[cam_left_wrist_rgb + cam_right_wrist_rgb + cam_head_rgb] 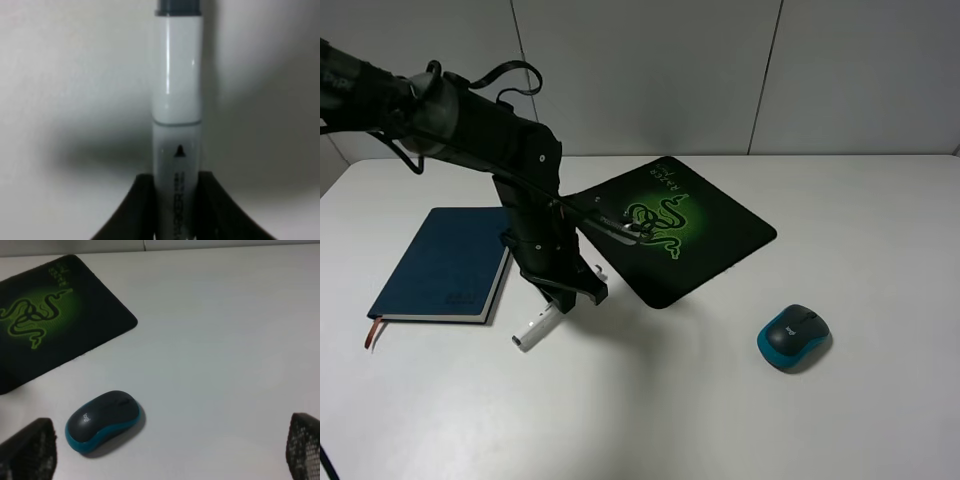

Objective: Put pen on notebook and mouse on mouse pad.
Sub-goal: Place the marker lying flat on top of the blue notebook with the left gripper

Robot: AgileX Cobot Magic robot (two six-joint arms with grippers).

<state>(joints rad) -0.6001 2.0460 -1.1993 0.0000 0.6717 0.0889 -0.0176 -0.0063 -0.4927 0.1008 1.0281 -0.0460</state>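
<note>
The white pen (534, 329) lies slanted on the table just right of the navy notebook (445, 262). My left gripper (567, 293) is down over the pen's middle. In the left wrist view its two black fingers (134, 210) press against both sides of the pen (177, 90), shut on it. The grey and teal mouse (793, 337) sits on the bare table, right of the black mouse pad (692, 232) with the green snake logo. My right gripper (165, 445) hangs open above the table near the mouse (103, 421), and it does not show in the exterior view.
The left arm (470, 120) reaches in from the upper left, over the gap between notebook and mouse pad. The white table (720, 420) runs to a pale wall at the back. The mouse pad's corner (120, 320) lies a short way from the mouse.
</note>
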